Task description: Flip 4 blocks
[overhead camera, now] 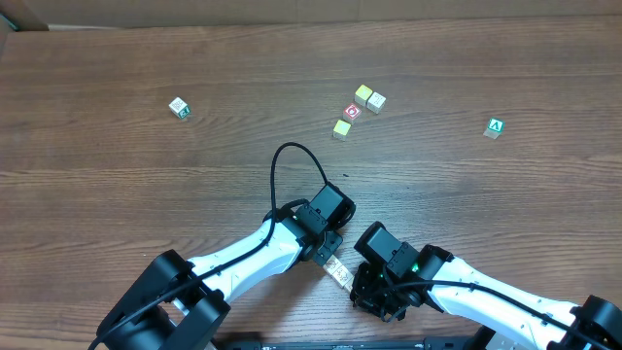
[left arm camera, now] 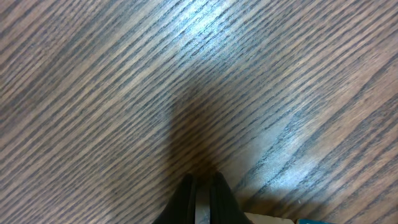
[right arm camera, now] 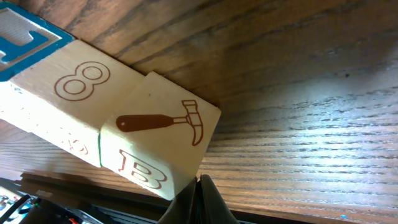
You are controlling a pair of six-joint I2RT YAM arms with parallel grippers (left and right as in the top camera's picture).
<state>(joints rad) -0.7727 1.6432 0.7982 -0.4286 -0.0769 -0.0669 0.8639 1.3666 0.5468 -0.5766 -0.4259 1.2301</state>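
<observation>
A short row of pale wooden blocks [overhead camera: 337,270] lies on the table between my two grippers. In the right wrist view, one block [right arm camera: 163,134] shows a brown hammer on top and a letter B on its side. Its neighbour [right arm camera: 74,93] shows an 8, and a blue-edged block [right arm camera: 25,37] sits beyond it. My right gripper [right arm camera: 200,186] is shut, its tips at the hammer block's lower corner, holding nothing. My left gripper [left arm camera: 202,182] is shut and empty over bare wood, with a pale block edge [left arm camera: 267,218] at its right. Both show from overhead: left gripper [overhead camera: 328,245], right gripper [overhead camera: 362,290].
Further back stand a red-faced cube [overhead camera: 352,112], two yellow cubes [overhead camera: 363,94] [overhead camera: 341,128] and a tan one [overhead camera: 376,101]. A green "A" cube [overhead camera: 495,127] sits at the right, a green-edged cube [overhead camera: 179,107] at the left. A black cable [overhead camera: 292,156] loops above the left arm.
</observation>
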